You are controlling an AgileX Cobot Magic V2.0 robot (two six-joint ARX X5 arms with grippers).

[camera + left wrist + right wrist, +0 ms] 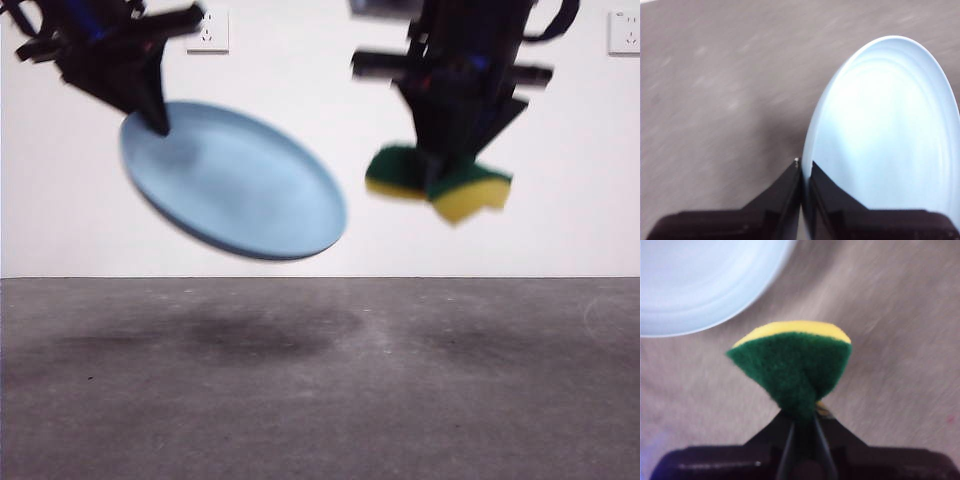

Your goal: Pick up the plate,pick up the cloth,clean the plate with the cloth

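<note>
Upper left of the front frame: left end effector pinched tight on the rim of the plate, jaws nearly together with only the thin rim between them. Plate lifted clear of the grey counter, tilted, its high edge at the grip and its low edge sloping toward frame centre; soft shadow on the counter beneath. Same grip in the left wrist frame: 2 black jaws of the left end effector clamped on the plate edge, pale blue bowl face showing.

Upper right of the front frame: right end effector closed on the cloth, a sponge with green layer above and yellow foam below, squeezed in the middle so both ends bulge out. Cloth held in the air, apart from the plate, with a gap between them. Right wrist frame: right end effector gripping the cloth, green face forward, yellow beyond; plate at upper left.

2 wall sockets on the white wall behind.
</note>
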